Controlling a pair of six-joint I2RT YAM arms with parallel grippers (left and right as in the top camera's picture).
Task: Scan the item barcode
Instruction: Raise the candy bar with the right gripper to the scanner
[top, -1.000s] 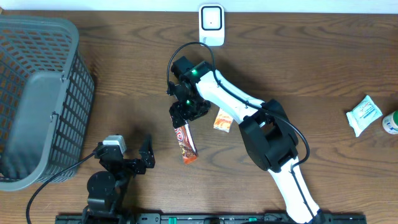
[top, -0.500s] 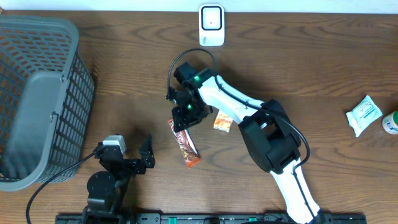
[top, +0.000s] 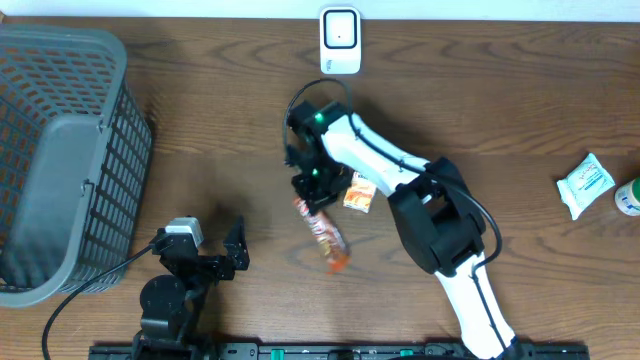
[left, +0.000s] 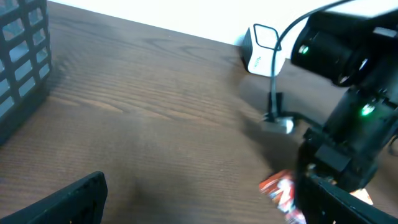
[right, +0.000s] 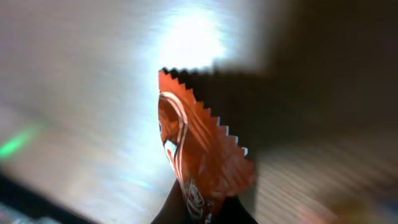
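**Right claw clamps the snack bar and swings it round**

A second ago the right claw (top: 313, 194) hung half-parted over the snack bar (top: 323, 236). The bar then lay on the worktop (top: 200, 100), robot-side of the scanner (top: 340, 41) and a little to its left. Now the jaws are clenched on the bar's upper end and the bar has shifted. Its free end has swung across, so it slants almost directly below the scanner. The white right arm (top: 375, 160) has slid the same way and sits more squarely in line with the scanner than before. From the right wrist, the bar's saw-toothed orange end rises out of the pinched fingertips, with only a blur of light and shadow behind it. The left claw (top: 200, 248) has not stirred — spread wide, gripping nothing, well short of the scanner and off to its left.

Around it, a small orange packet (top: 360, 193) lies robot-side of the scanner, just beside the clenched claw. A grey mesh basket (top: 60, 150) stands far to the scanner's left. A white pouch (top: 585, 185) lies far to its right.

From the left wrist, the right arm's dark wrist hides most of the bar — only a red-and-white corner shows. The scanner stands behind it, and a black cable (left: 274, 74) crosses in front of its edge
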